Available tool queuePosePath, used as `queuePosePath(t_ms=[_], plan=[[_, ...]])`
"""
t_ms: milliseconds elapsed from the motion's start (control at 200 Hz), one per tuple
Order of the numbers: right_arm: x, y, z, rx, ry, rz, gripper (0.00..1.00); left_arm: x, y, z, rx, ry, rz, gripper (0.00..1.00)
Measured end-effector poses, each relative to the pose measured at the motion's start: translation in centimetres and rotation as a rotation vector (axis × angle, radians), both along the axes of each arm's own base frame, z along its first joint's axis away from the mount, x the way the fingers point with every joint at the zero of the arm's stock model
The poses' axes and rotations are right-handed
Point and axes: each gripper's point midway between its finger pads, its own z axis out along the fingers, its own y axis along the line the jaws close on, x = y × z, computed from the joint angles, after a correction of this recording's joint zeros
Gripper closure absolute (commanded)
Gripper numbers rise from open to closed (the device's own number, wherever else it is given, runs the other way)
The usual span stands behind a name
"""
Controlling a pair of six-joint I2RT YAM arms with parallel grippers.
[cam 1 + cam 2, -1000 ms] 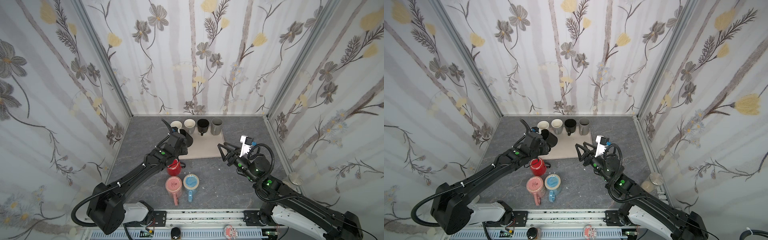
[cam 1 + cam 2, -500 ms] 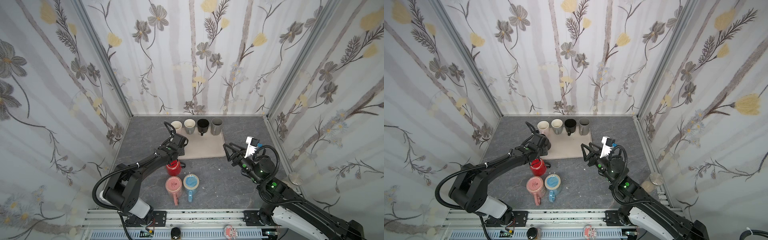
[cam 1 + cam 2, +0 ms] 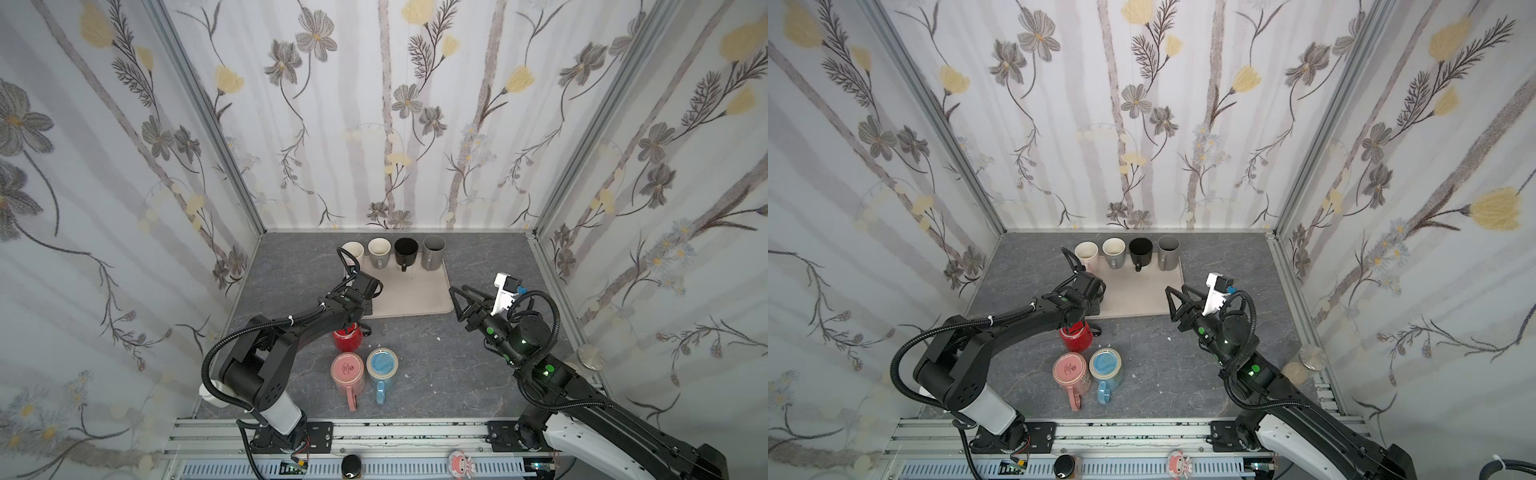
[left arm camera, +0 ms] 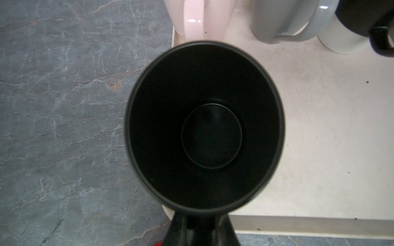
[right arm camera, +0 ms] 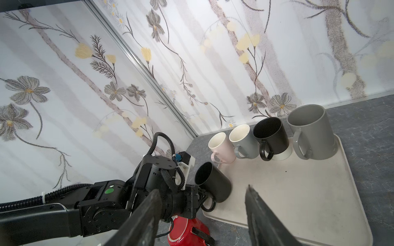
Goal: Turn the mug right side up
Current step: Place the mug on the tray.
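Lowered, the left arm [image 3: 307, 325] stretches flat, left gripper [image 5: 204, 201] clamped on the black mug [image 5: 215, 185]; right gripper [image 3: 458, 290] spread.

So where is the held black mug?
Right wrist view: the black mug, tilted in the left gripper, is at the tray's left front corner, between the pink mug and red mug.

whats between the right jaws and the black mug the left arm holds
Only a bare stretch of the beige tray, from the black mug to the right jaws. Both top views and the right wrist view show it.
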Motion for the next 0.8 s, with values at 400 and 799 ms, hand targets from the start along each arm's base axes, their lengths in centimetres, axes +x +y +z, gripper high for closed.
queuePosePath(t_ms=[400, 799], plan=[[0.2, 0.2, -0.7, -0.017, 0.019, 0.003, 0.28, -1.0, 0.1, -0.5, 0.037, -0.002, 0.007, 0.58], [-0.5, 3.7, -5.3, -0.174, 0.119, 0.144, 0.27, -1.4, -0.3, 9.5, -0.164, -0.207, 0.022, 0.16]])
